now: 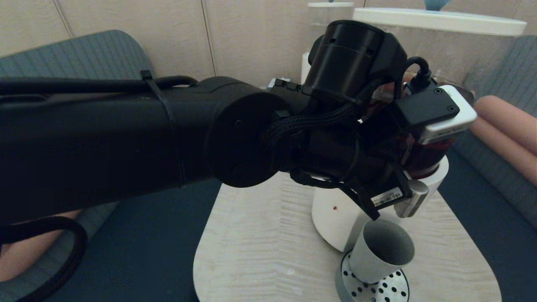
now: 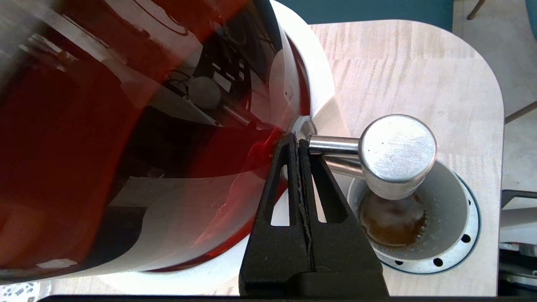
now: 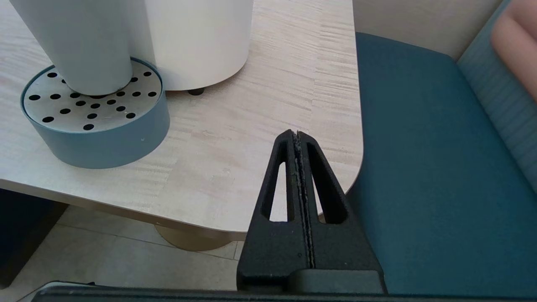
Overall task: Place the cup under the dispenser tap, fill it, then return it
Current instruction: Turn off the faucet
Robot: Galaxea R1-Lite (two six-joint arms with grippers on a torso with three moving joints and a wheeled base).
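Pale wood-grain table (image 1: 260, 251), rounded corners. Round blue drip tray (image 3: 100, 142) with perforated steel top on its near right part. Teal bench seating (image 3: 428, 176) on both sides. Second white-lidded dispenser (image 1: 329, 12) far behind. Beige panelled wall (image 1: 168, 33).

The cup (image 1: 379, 251) stands on the perforated drip tray (image 1: 388, 289) at the near right of the surface (image 1: 260, 251), directly under the dispenser tap (image 1: 413, 197), with a little liquid (image 2: 392, 220) in its bottom. The dispenser base (image 1: 335, 218) sits just behind and left of the tray, the tank (image 2: 105, 147) on top of it, and a second dispenser (image 1: 325, 25) stands farther back. The left claw (image 2: 298, 144), tips pressed together, touches the tap's stem beside the tank, while the right claw (image 3: 297, 136), likewise closed, hangs over the surface's near right edge, right of the tray and next to a bench seat (image 3: 428, 167).
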